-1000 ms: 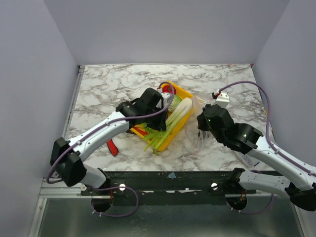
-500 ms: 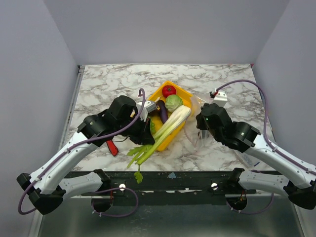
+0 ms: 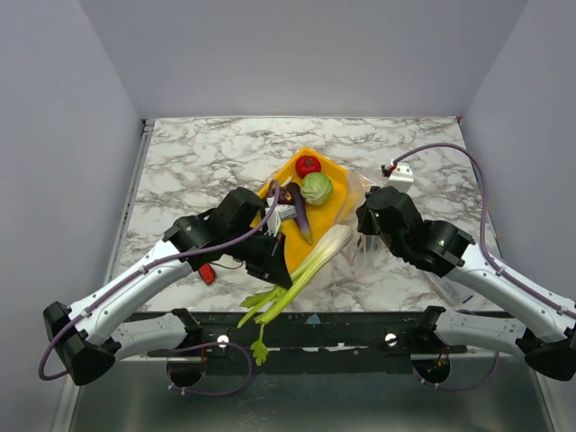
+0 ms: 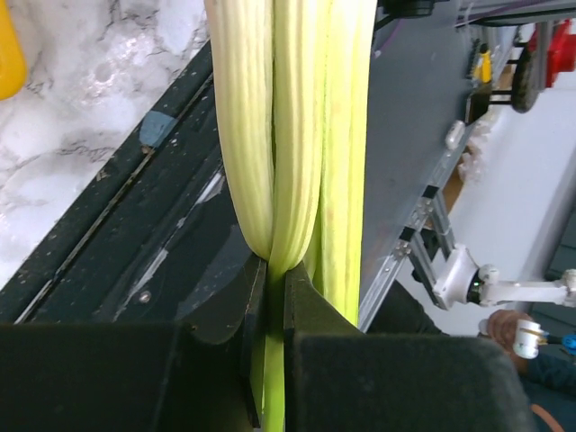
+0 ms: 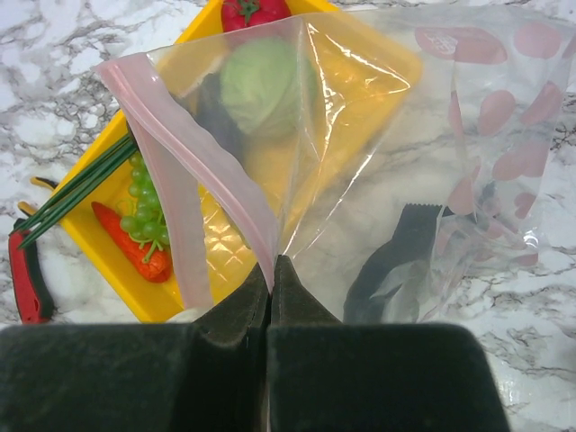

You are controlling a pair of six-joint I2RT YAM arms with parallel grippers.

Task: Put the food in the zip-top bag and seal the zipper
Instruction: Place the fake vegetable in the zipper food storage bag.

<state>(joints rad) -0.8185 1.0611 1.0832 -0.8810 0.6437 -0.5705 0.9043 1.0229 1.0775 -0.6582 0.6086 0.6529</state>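
Note:
My left gripper (image 3: 275, 258) is shut on the pale-green celery (image 3: 310, 263) and holds it slanted above the table's near edge. Its white end lies near the bag and its leaves hang past the edge. The celery fills the left wrist view (image 4: 288, 135). My right gripper (image 3: 366, 241) is shut on the pinkish zipper (image 5: 180, 171) of the clear zip-top bag (image 5: 405, 135), holding the mouth up beside the yellow tray (image 3: 337, 171). The tray holds the tomato (image 3: 308, 165), cabbage (image 3: 316, 188), eggplant (image 3: 300, 211), grapes (image 5: 148, 207), carrot (image 5: 135, 250) and green onions (image 5: 76, 193).
A red-handled tool (image 3: 207, 273) lies on the marble left of the tray and shows in the right wrist view (image 5: 27, 270). A dark shape with a serrated edge (image 5: 396, 261) shows through the bag. The black front rail (image 3: 360, 319) runs along the near edge.
My left gripper has lifted the celery out of the tray and carried it toward the near edge. The right gripper has held the bag almost still.

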